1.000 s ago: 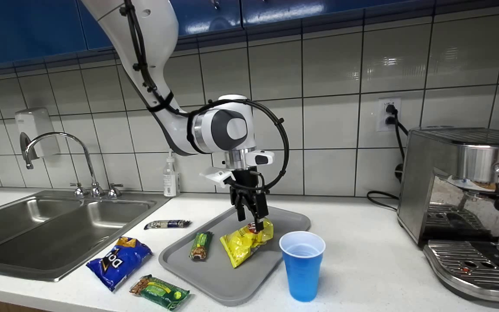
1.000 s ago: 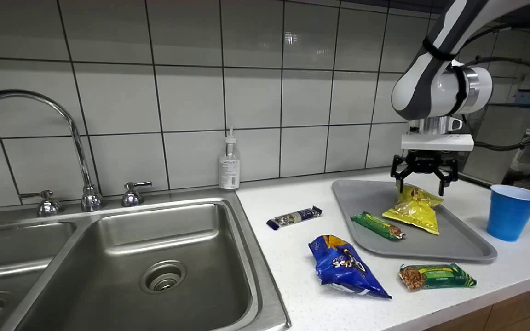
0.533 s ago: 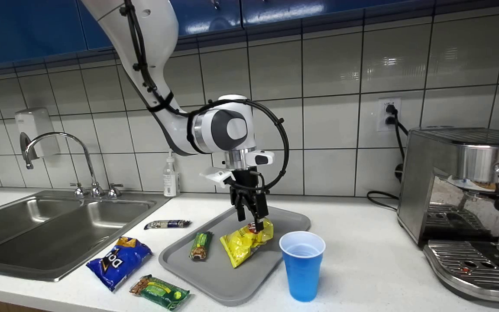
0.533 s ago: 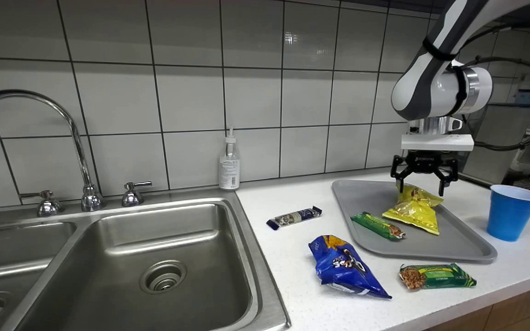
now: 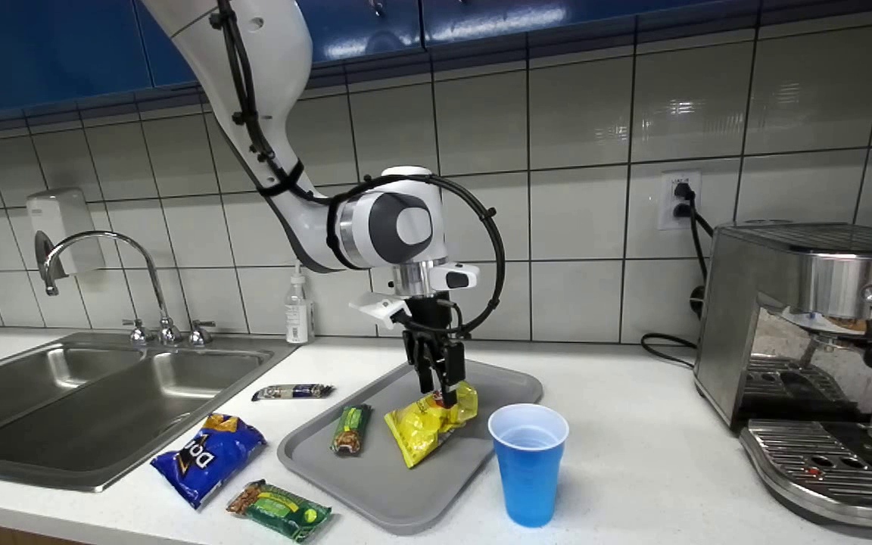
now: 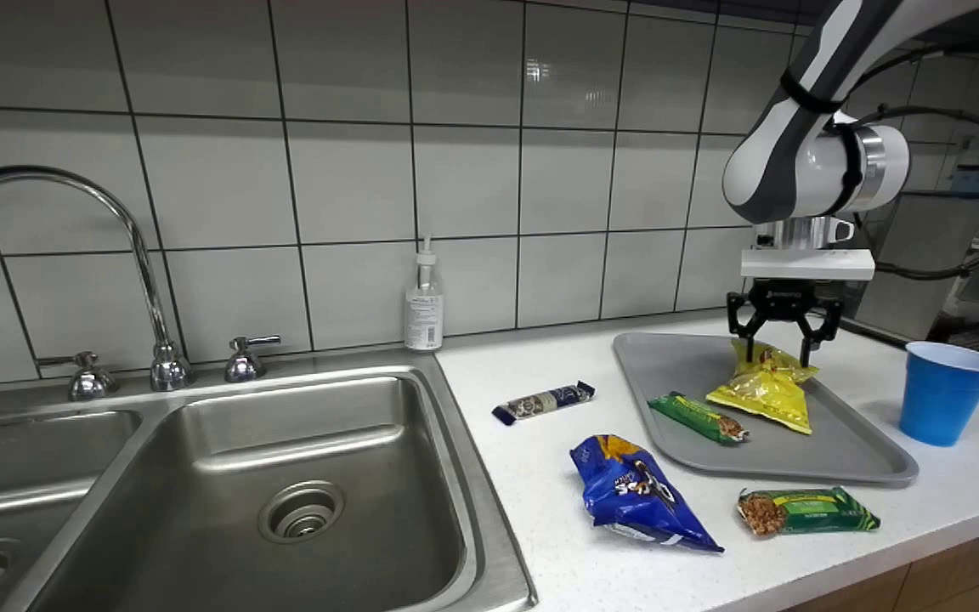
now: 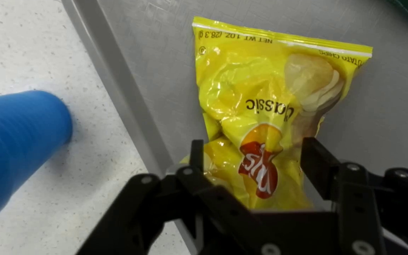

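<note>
A yellow chip bag (image 7: pixel 239 78) lies on the grey tray (image 5: pixel 375 492), its red logo crumpled. My gripper (image 6: pixel 777 359) points straight down over the bag's far end. In the wrist view its black fingers (image 7: pixel 317 163) stand well apart on either side of the bag. The jaws are partly drawn in but still open; whether either finger presses on the film, I cannot tell. On the same tray, beside the bag, rests a green snack packet (image 5: pixel 350 429). A blue plastic cup (image 5: pixel 530 469) stands upright just off the tray's edge.
On the white counter lie a blue chip bag (image 6: pixel 638 493), another green packet (image 6: pixel 821 510) and a slim dark-wrapped bar (image 6: pixel 545 402). A steel sink (image 6: pixel 489 527) borders them. A coffee machine (image 5: pixel 761 303) stands beyond the cup, and a soap bottle (image 5: pixel 297 314) near the tiled wall.
The gripper's fingers have moved closer together around the yellow bag within the last half second. The arm has hardly moved, and the bag, tray and cup lie where they were.
</note>
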